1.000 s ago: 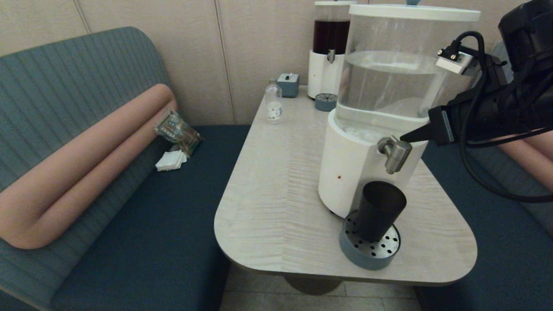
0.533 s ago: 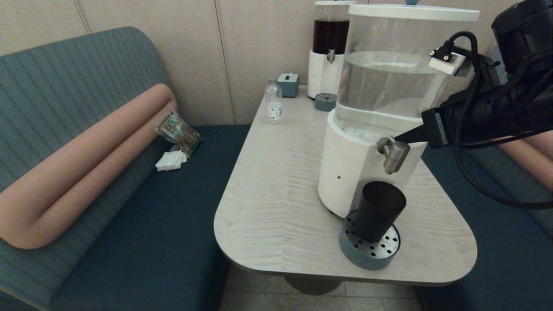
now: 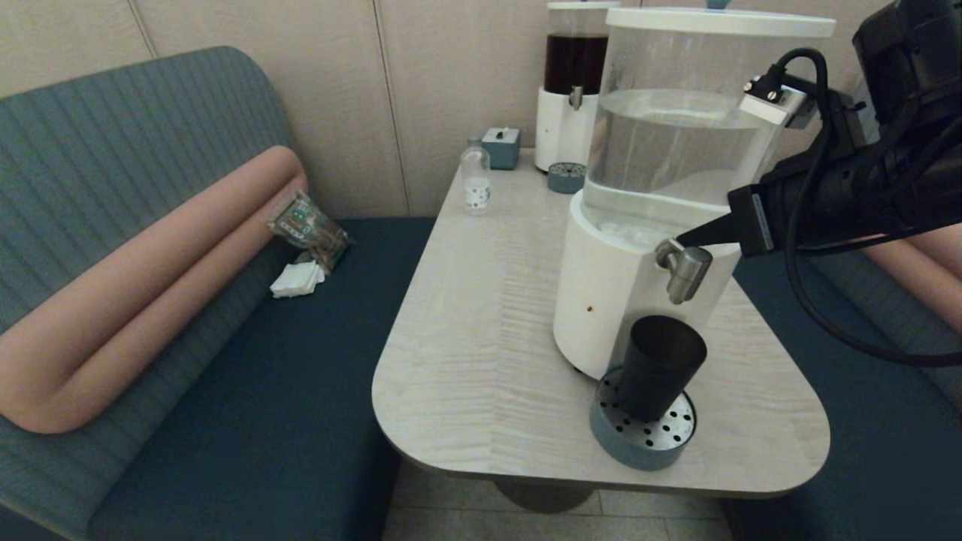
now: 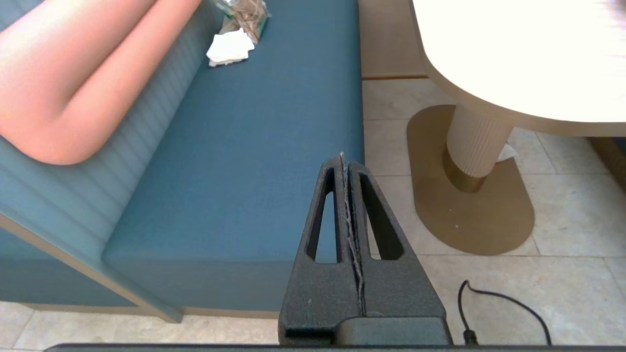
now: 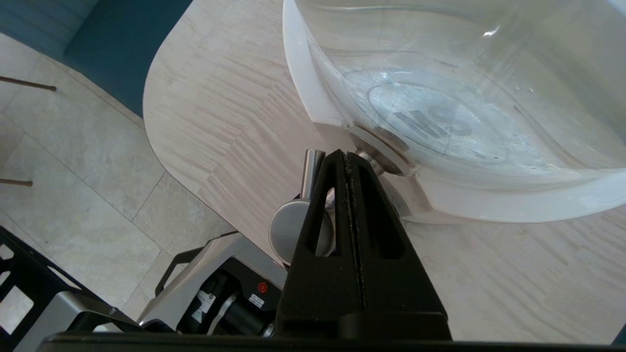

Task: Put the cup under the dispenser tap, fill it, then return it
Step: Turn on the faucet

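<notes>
The dark tapered cup (image 3: 659,365) stands upright on the round grey drip tray (image 3: 641,432), directly below the brushed-steel dispenser tap (image 3: 684,269) of the big clear-tank dispenser (image 3: 676,135). My right gripper (image 3: 682,240) is shut, with nothing held. Its tip rests just above the back of the tap, where the tap meets the white base. In the right wrist view the right gripper (image 5: 345,155) points over the tap (image 5: 295,220), and the cup is hidden. My left gripper (image 4: 344,159) is shut and parked low beside the bench, out of the head view.
A smaller dark-liquid dispenser (image 3: 573,83), a small clear bottle (image 3: 475,179) and a little grey box (image 3: 501,146) stand at the table's far end. The teal bench (image 3: 248,361) holds a snack packet (image 3: 308,225) and a napkin. The table edge (image 3: 601,481) runs just in front of the drip tray.
My right gripper has slid slightly leftward, its tip now reaching over the rear of the tap. The cup and drip tray have stayed put.
</notes>
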Controlling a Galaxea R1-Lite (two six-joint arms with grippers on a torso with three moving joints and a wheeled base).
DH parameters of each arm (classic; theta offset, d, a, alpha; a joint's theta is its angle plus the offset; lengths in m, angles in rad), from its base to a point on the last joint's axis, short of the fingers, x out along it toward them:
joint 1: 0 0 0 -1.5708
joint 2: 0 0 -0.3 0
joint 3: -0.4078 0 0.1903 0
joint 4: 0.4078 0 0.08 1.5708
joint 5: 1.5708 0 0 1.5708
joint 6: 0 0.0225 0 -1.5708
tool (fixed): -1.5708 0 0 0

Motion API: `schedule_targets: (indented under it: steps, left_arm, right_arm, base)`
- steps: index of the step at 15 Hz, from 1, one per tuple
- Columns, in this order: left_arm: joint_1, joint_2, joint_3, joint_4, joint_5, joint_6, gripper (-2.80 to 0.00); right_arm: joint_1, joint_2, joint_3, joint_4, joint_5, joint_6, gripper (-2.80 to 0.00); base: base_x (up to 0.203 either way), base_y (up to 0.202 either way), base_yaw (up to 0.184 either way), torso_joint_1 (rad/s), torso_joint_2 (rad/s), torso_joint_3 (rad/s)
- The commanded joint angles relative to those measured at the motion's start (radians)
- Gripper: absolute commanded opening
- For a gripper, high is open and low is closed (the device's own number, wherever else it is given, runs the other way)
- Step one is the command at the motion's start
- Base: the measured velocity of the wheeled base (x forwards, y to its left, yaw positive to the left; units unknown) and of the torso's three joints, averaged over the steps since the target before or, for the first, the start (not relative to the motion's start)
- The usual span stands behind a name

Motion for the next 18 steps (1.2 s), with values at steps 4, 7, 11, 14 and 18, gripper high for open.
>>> schedule_targets:
  steps: [4, 7, 11, 14, 18]
  left_arm:
    - [0.001, 0.001, 0.0, 0.0, 0.0, 0.0, -2.8]
    - [0.0, 0.001, 0.0, 0.0, 0.0, 0.0, -2.8]
    - [0.001, 0.001, 0.0, 0.0, 0.0, 0.0, -2.8]
    - [0.001, 0.001, 0.0, 0.0, 0.0, 0.0, -2.8]
    - [0.001, 0.001, 0.0, 0.0, 0.0, 0.0, -2.8]
  right_arm:
    - [0.005, 0.003, -0.001, -0.004, 0.003, 0.0, -2.8]
    - [-0.012, -0.004, 0.01, -0.036, -0.001, 0.003, -2.8]
    - [-0.047, -0.036, 0.038, -0.075, -0.002, 0.005, -2.8]
    - [-0.069, -0.101, 0.082, -0.092, -0.001, 0.0, -2.8]
    - [-0.089, -0.215, 0.166, -0.103, -0.003, 0.001, -2.8]
  base:
    - [0.0, 0.0, 0.0, 0.0, 0.0, 0.0]
    - [0.0, 0.0, 0.0, 0.0, 0.0, 0.0]
    - [0.0, 0.0, 0.0, 0.0, 0.0, 0.0]
    - [0.0, 0.0, 0.0, 0.0, 0.0, 0.0]
    - [0.0, 0.0, 0.0, 0.0, 0.0, 0.0]
